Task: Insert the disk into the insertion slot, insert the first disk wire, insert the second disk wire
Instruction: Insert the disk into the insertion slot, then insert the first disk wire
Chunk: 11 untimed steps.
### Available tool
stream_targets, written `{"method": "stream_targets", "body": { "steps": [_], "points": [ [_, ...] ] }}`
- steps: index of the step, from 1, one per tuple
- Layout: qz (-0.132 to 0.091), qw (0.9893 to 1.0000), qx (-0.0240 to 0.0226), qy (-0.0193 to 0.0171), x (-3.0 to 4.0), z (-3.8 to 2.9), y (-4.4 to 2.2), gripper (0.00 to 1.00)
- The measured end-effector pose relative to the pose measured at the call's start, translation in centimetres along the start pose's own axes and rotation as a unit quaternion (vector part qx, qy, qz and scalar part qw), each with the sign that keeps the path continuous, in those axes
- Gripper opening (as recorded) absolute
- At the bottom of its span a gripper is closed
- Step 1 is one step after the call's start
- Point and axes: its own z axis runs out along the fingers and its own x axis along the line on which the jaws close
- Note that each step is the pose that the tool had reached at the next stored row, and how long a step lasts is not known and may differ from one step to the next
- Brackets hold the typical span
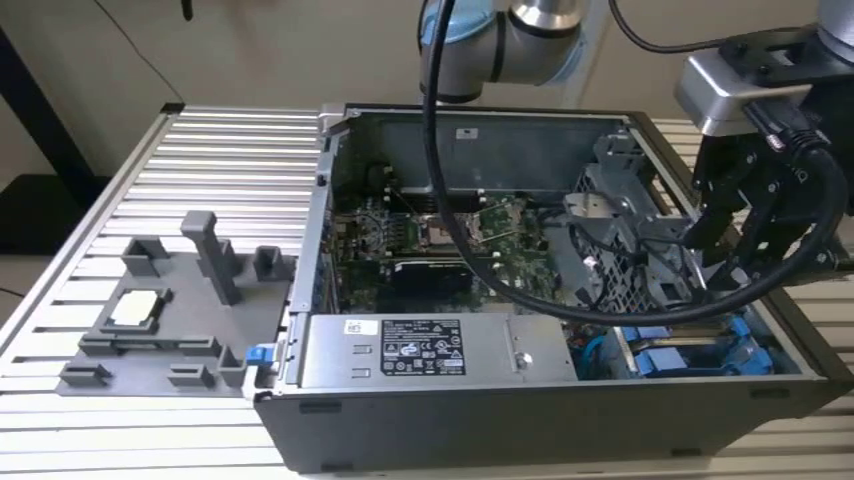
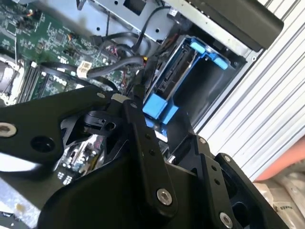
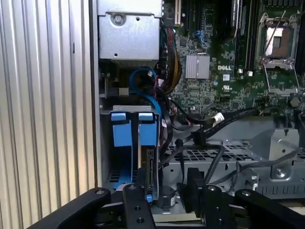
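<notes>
The disk [image 3: 150,167] stands on edge in its blue carrier [image 3: 147,128], sunk into the insertion slot [image 3: 125,109] of the grey drive cage at the case's front corner. In the second wrist view the carrier's blue tab [image 2: 155,108] shows between my black fingers. My gripper [image 3: 167,188] hovers just above the disk's end, open, with fingers [image 3: 194,185] apart and nothing clamped. In the exterior view the gripper [image 1: 742,262] hangs over the blue carriers [image 1: 697,357]. Loose black wires [image 3: 209,128] with a white plug [image 3: 218,117] lie beside the bay.
A second blue carrier [image 3: 121,129] sits beside the disk in the same cage. The power supply box [image 1: 424,350], the motherboard [image 1: 441,240] and the perforated fan bracket [image 1: 617,255] crowd the case. A grey fixture [image 1: 160,320] lies on the slatted table at the exterior view's left.
</notes>
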Motion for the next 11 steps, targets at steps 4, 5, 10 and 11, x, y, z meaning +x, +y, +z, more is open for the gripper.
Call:
{"method": "stream_targets", "body": {
  "steps": [4, 5, 10, 11],
  "points": [
    [-0.004, 0.9995, 0.0320, -0.0016, -0.09, 0.06, 0.27, 0.47],
    [-0.005, 0.9993, 0.0375, -0.0018, -0.17, 0.11, 0.31, 0.47],
    [-0.016, 0.9980, 0.0617, -0.0021, -0.68, 0.41, 0.39, 0.47],
    [-0.018, 0.9978, 0.0634, 0.0001, -0.85, 0.47, 0.45, 0.47]
  ]
}}
